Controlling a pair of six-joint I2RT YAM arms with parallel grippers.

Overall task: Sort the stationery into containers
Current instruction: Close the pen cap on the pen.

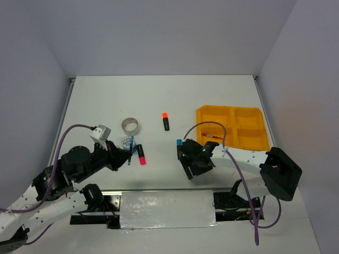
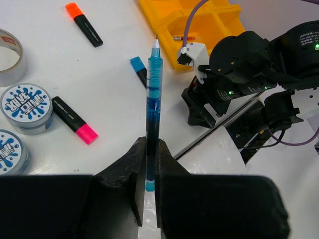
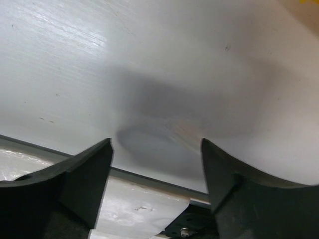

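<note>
Evidently the left hand (image 2: 148,149) is gripping the blue pen (image 2: 152,99) by its rear end, with the fingers clamped tight on the barrel. The tip is therefore pointing out ahead toward the back of the table, a hold that is probably leaving the pen ready to be laid lengthwise in a compartment. The yellow tray is sitting by the right edge of the table (image 1: 159,95), with a red pen (image 1: 211,136) lying in one of its left compartments. The right hand (image 3: 155,144) is hovering low near the table's near edge, its fingers standing well apart with nothing between them. It is close to the blue-capped highlighter (image 1: 180,143), likely its next pick.
</note>
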